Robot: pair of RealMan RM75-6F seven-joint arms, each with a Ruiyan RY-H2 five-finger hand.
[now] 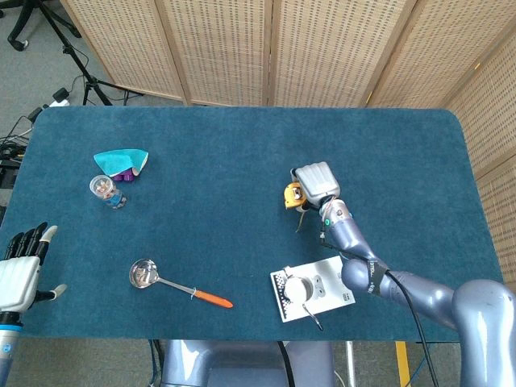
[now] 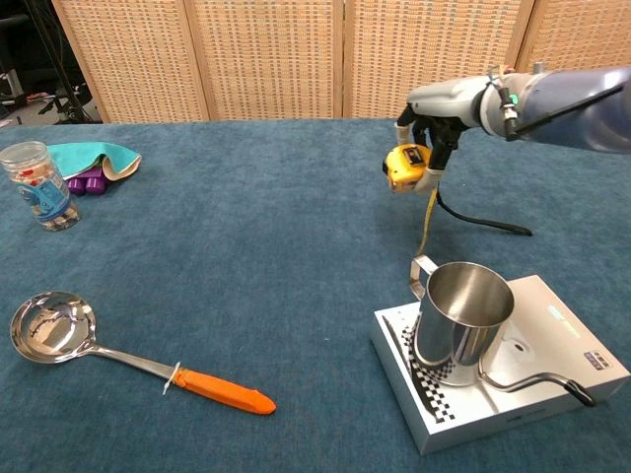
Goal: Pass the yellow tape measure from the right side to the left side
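My right hand [image 1: 315, 183] [image 2: 444, 108] holds the yellow tape measure [image 1: 293, 194] [image 2: 404, 164] in the air above the middle of the blue table, fingers curled over its top. A yellow strap [image 2: 429, 212] dangles from the tape measure toward the steel cup. My left hand [image 1: 20, 262] hangs open above the table's left front corner, seen only in the head view, with nothing in it.
A steel cup [image 2: 461, 313] stands on a white scale [image 2: 552, 370] at front right. A ladle with an orange handle [image 2: 128, 360] lies front left. A clear jar [image 2: 35, 185], a teal cloth [image 2: 94, 158] and a purple object [image 2: 85, 181] sit far left.
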